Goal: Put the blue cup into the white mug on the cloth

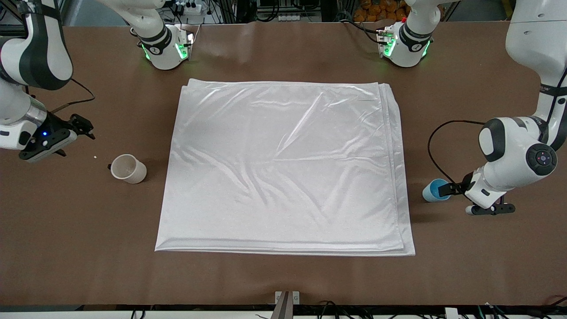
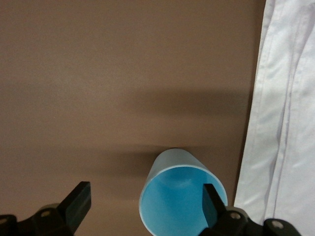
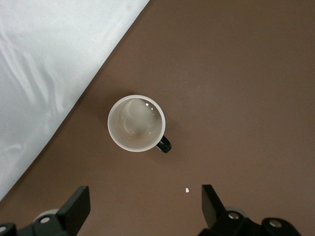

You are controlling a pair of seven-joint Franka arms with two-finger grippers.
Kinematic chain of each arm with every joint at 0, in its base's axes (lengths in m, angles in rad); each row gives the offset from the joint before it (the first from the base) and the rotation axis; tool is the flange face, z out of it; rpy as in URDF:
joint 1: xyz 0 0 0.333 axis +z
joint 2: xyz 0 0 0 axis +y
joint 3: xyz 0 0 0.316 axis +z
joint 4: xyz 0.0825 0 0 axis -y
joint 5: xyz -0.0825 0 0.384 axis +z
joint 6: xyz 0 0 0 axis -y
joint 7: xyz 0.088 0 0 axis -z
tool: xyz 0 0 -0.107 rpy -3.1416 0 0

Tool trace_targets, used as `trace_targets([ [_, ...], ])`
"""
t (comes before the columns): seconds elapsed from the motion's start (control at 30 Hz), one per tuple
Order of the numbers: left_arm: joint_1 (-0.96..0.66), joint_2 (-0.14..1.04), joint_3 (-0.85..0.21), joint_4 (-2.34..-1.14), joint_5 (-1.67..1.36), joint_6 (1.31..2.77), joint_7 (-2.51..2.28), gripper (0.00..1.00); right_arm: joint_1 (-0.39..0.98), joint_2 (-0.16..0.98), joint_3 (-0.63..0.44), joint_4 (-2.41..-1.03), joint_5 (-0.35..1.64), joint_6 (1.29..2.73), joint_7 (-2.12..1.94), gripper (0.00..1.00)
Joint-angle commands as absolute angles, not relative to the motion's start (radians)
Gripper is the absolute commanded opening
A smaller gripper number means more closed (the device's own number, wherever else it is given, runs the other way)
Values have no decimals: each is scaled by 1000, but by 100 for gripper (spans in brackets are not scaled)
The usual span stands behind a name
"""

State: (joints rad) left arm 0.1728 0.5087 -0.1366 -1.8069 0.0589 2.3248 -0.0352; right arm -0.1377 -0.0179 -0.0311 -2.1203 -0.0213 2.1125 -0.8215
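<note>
Plainly, both my sets of jaws stood wide apart and empty. The cloth (image 1: 283, 168) lay flat in the middle of the surface (image 1: 283, 48) and serves as landmark throughout. The blue cup (image 1: 435, 190) stood upright on the bare surface just off the cloth's edge, toward the left arm's end, with nothing in it. The white mug (image 1: 128, 169) stood upright off the cloth's edge toward the right arm's end, its dark handle turned away from the cloth; neither vessel was on the cloth yet.

My left gripper (image 2: 146, 202) was low beside the blue cup, one finger (image 2: 212, 204) over its mouth and the other out over bare surface, so the cup's wall lay between them. My right gripper (image 3: 145, 204) hovered above the surface by the white mug, the mug not yet between the fingers.

I judged the step in hand to be the first grasp. To do it well, the left jaws should pinch the cup's wall squarely, low enough that the taper does not squeeze it upward. The right jaws should take the mug by its rim, clear of the handle.
</note>
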Motion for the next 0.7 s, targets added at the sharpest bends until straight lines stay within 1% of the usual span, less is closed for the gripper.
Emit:
trace_targets([
  [0.0,187,515,-141,-1807,81,2333,-34,100,-149,3,-28,-2172,-20,2200,-942,100],
  [0.13,190,534,-141,-1809,81,2335,-37,100,-164,35,-28,-2194,-20,2273,-1054,100],
  [0.53,190,534,-141,-1833,81,2335,-41,100,-189,172,-28,-2187,-21,2408,-1295,100],
  [0.67,192,538,-141,-1833,81,2335,-41,94,-189,199,-28,-2187,-25,2422,-1319,100],
])
